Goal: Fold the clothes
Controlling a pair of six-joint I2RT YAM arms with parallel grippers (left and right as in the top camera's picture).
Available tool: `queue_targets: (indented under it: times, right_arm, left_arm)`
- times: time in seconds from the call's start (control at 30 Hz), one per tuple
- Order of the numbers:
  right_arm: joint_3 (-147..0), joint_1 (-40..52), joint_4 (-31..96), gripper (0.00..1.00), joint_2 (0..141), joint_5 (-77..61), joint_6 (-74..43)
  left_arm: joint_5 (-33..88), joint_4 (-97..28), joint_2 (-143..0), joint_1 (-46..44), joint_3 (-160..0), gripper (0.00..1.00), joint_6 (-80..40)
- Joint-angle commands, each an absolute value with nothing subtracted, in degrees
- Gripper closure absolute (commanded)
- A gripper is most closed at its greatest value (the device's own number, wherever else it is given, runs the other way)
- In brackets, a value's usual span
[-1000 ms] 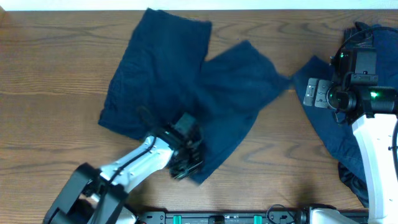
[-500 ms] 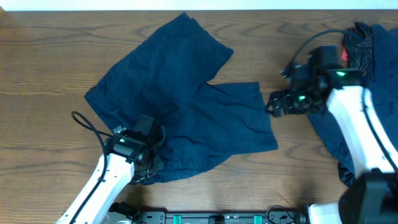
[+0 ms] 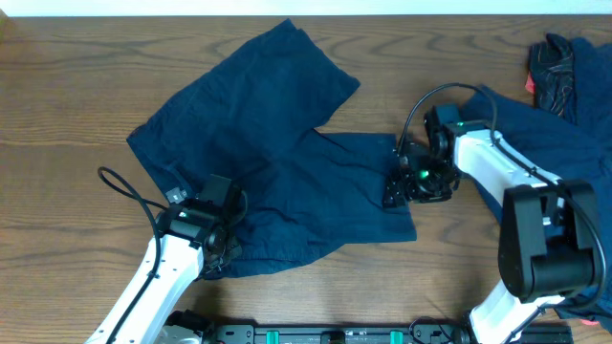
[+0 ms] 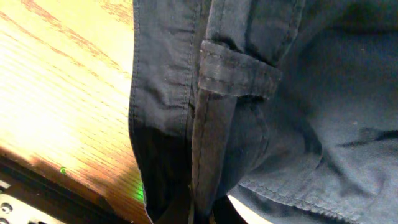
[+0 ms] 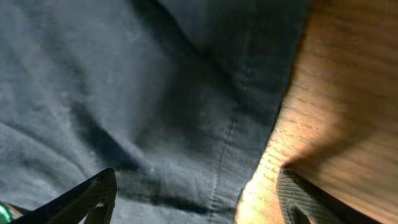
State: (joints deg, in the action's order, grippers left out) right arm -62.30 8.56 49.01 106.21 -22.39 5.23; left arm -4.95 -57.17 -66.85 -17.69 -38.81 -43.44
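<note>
One pair of dark navy shorts (image 3: pixel 268 162) lies spread across the middle of the table, one leg toward the far edge and one toward the right. My left gripper (image 3: pixel 216 262) is at the shorts' near-left corner. In the left wrist view it (image 4: pixel 202 214) is shut on the waistband edge (image 4: pixel 217 124), just below a belt loop. My right gripper (image 3: pixel 394 189) is low over the right leg's edge. In the right wrist view its fingers (image 5: pixel 199 205) are wide open, one over the hem of the cloth (image 5: pixel 124 93) and one over the bare wood (image 5: pixel 348 93).
More navy clothes (image 3: pixel 545 134) lie under and behind the right arm at the table's right side. A dark garment with a red patch (image 3: pixel 555 67) lies at the far right corner. Bare wood (image 3: pixel 76 96) shows at the left and along the front edge.
The shorts were pulled left and spread flatter. My left gripper moved left with the waistband in it. My right arm swung in from the far right to the right leg's edge.
</note>
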Motion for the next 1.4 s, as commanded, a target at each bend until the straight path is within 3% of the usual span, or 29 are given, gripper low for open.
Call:
queue_targets:
  times: [0.0,0.03,0.07,0.1,0.13,0.17,0.4,0.53,0.63,0.7,1.1,1.37]
  right_arm:
    - [-60.2,10.2,44.9,0.27,107.3,-23.0,4.7]
    - [-60.1,10.3,44.0,0.3,107.3,-23.0,4.7]
    - [-60.1,10.3,42.9,0.42,107.3,-23.2,4.8]
    - [-60.1,10.4,42.0,0.58,107.3,-23.4,4.8]
    - [-60.2,10.3,41.2,0.85,107.3,-23.3,4.8]
    - [-60.2,10.2,40.2,0.99,107.3,-22.7,4.7]
    - [-62.0,4.8,31.6,0.99,107.2,-10.8,-9.1]
    - [-63.7,1.4,30.1,0.96,107.2,-15.2,-9.6]
    - [-63.8,0.6,31.8,0.7,107.2,-20.8,-7.5]
    - [-63.8,0.4,34.8,0.61,107.1,-22.6,-5.8]
    - [-63.4,3.4,57.4,0.6,100.1,-23.8,2.7]
    - [-57.9,8.5,55.1,0.6,100.1,-23.8,-6.9]
  left_arm:
    - [-7.2,-57.1,-66.7,-17.4,-39.0,0.94,-43.3]
    - [-7.2,-57.1,-66.7,-17.4,-39.0,0.94,-43.3]
    - [-7.2,-56.8,-66.7,-17.4,-39.0,0.94,-43.2]
    - [-7.7,-56.7,-66.7,-17.4,-39.0,0.94,-43.3]
    - [-8.9,-56.7,-66.7,-17.4,-39.0,0.94,-43.3]
    - [-10.7,-56.7,-66.7,-17.4,-39.0,0.94,-43.3]
    - [-26.9,-55.8,-66.7,-17.4,-38.7,0.94,-43.3]
    - [-27.2,-53.0,-66.7,-17.4,-38.7,0.94,-43.3]
    - [-22.6,-52.9,-66.7,-17.4,-38.7,0.94,-43.3]
    - [-17.4,-53.3,-66.7,-17.4,-38.7,0.94,-43.3]
    - [-3.9,-59.9,-66.7,-17.4,-38.7,0.94,-41.3]
    - [-0.2,-62.5,-66.7,-17.4,-38.7,0.94,-40.5]
